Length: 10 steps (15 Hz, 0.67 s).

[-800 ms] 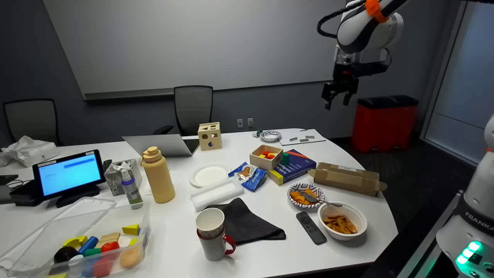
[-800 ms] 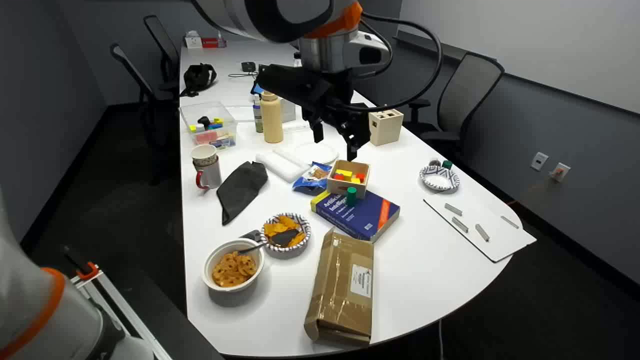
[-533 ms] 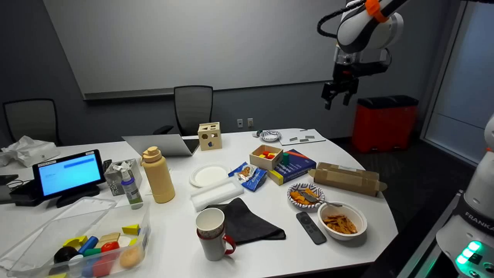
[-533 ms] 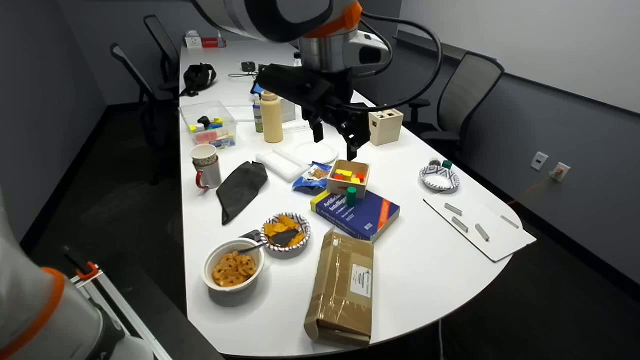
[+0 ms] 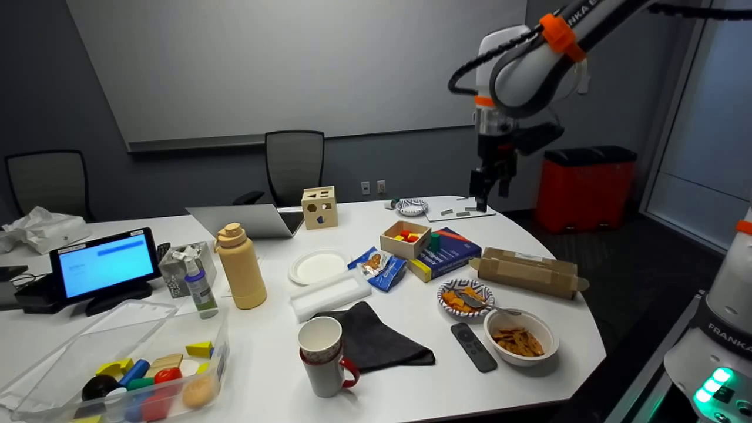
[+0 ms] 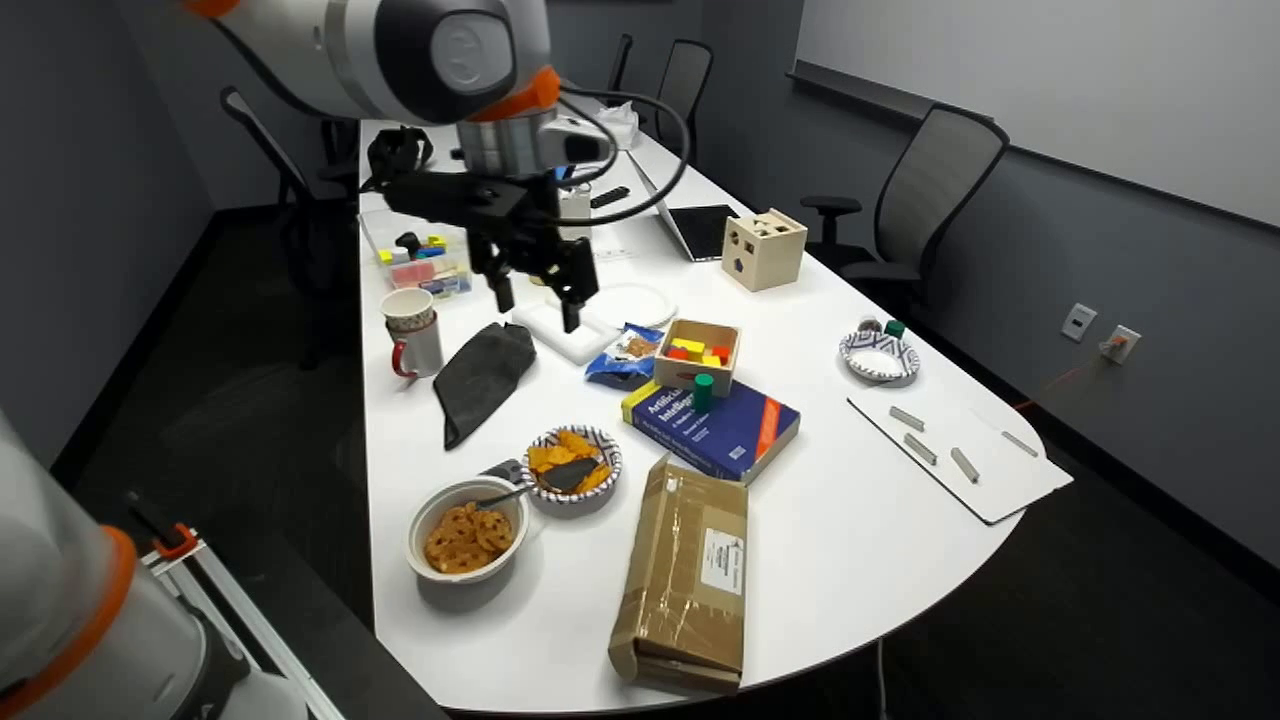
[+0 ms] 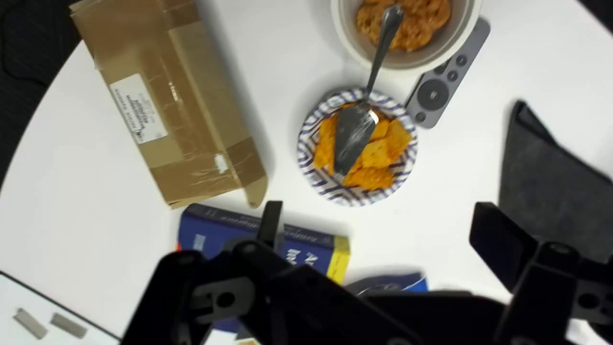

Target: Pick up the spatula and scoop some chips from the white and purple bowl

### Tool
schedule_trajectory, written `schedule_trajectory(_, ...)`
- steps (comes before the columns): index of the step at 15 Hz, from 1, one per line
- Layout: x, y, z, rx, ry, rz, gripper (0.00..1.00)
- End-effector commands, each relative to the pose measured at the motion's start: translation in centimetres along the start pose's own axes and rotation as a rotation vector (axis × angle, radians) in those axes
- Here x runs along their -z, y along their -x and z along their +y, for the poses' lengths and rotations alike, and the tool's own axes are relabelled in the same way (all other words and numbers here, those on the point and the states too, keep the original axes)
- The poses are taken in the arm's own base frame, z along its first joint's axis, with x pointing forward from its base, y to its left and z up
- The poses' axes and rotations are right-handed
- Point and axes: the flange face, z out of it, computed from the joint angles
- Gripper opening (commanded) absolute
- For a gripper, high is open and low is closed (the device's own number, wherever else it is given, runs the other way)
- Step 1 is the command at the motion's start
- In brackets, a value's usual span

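- The spatula [image 7: 368, 92] is lying well below the fingers [image 7: 498, 244] and, in the wrist view, ahead of the gap between them; its blade [image 7: 352, 139] is resting on the chips [image 7: 378, 155] in the patterned bowl [image 7: 330, 187], apparently the task's white and purple one.
- Its handle [image 7: 377, 62] is reaching over that bowl's rim, further from the fingers, and is ending above the white bowl [image 7: 352, 36] with other snacks [image 7: 421, 28]; I cannot tell whether it is touching that second rim.
- Likely reason: the chips are propping the blade, and the handle is lying raised off the table [image 7: 445, 182], leaving room for fingers around it.
- In the wrist view the book [image 7: 311, 254] is showing behind one finger and the cloth [image 7: 550, 187] behind the other; the box [image 7: 191, 105] is lying ahead and off to the book's side.
- The fingers are standing wide apart; nothing is sitting between them, and they are touching neither spatula, bowl nor table.
- That spread is probably serving a coming grasp: the handle is running mostly across the closing line, so a squeeze would be catching its narrow sides.
- The white bowl is sitting close under the handle's end, so a low finger may be risking a bump there.
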Motion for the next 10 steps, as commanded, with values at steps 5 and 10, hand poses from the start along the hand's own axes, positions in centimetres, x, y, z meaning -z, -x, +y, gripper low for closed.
schedule_trajectory(5, -6.8, 4.6, -10.9, 0.275, 0.174, -0.236, 1.00)
schedule_trajectory(10, -10.2, 6.9, -11.0, 0.364, 0.389, -0.312, 1.00)
